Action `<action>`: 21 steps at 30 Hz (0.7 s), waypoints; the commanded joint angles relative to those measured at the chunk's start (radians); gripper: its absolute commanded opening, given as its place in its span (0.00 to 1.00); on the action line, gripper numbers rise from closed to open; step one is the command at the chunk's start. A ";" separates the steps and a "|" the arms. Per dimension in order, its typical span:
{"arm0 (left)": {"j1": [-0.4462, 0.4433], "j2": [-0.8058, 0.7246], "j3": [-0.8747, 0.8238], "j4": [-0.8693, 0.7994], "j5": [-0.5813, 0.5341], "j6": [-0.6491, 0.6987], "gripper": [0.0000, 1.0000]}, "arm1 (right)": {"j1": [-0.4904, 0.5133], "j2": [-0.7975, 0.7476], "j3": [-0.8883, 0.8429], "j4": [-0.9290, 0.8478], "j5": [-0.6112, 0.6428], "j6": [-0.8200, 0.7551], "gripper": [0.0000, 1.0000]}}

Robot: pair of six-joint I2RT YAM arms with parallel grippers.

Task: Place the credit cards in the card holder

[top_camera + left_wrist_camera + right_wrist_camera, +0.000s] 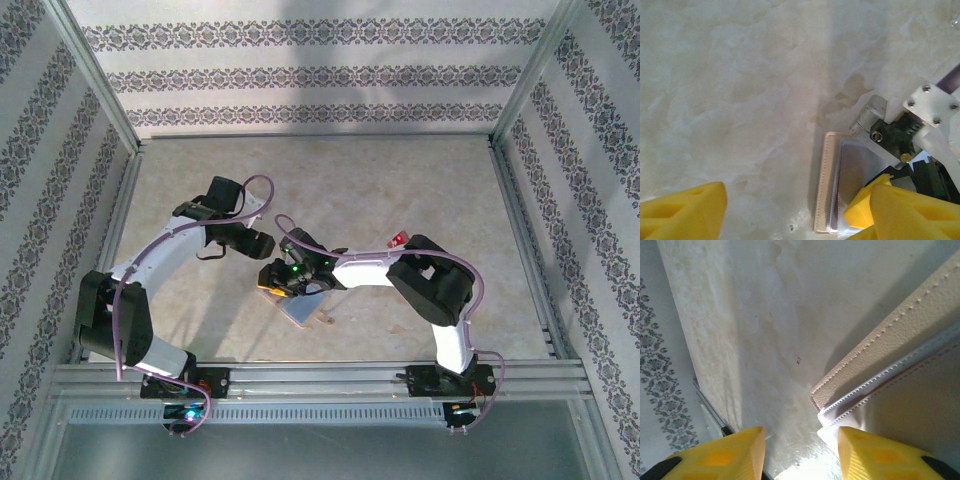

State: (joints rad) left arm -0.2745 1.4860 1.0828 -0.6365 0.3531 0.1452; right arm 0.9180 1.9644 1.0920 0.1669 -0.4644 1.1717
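- Pale marbled beige worktop (pixel 400 180): carries every item below; enclosed by walls papered in grey floral bands (pixel 300 75), with a metal rail (pixel 320 375) along its near edge.
- Small tan-beige folding card holder (pixel 308 312) with a stitched edge: lies on the worktop, near the middle of its near half, between the two arms. The left wrist view shows the holder (pixel 826 185) with its tan border on the left and a glossy grey-lilac inner face to the right of it. The right wrist view shows the holder's (pixel 890 345) tan cover above a white-edged inner leaf, the layers slightly parted at the corner.
- Small bright red credit card with white marks (pixel 398 240): lies flat, beyond and to the right of the card holder, well apart from it, just behind the right arm.
- Left hand (pixel 262 245), black body with yellow fingers: hovers beyond and to the left of the card holder. From its own wrist camera the left hand (pixel 790 205) is spread wide, bare worktop between the fingers, the holder at the right finger; nothing pinched.
- Right hand (pixel 272 286), yellow fingers: sits at the holder's far left edge. From its own wrist camera the right hand (pixel 800 450) is parted, worktop showing in the gap; one finger stands at the holder's corner; contact cannot be told.
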 commanded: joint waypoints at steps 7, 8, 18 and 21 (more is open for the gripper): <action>0.007 0.006 -0.036 0.003 -0.020 0.114 0.81 | -0.026 -0.193 -0.022 -0.108 0.096 -0.128 0.51; 0.007 0.002 -0.041 0.011 -0.012 0.122 0.82 | -0.029 -0.220 -0.030 -0.122 0.112 -0.145 0.52; 0.000 -0.047 -0.067 0.057 0.025 0.168 0.83 | -0.057 -0.445 -0.016 -0.470 0.347 -0.382 0.66; -0.014 -0.058 -0.055 0.056 0.037 0.164 0.83 | -0.088 -0.510 -0.009 -0.597 0.409 -0.436 0.68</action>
State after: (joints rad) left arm -0.2756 1.4609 1.0248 -0.6079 0.3603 0.2829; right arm 0.8547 1.5070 1.0645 -0.2527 -0.1719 0.8383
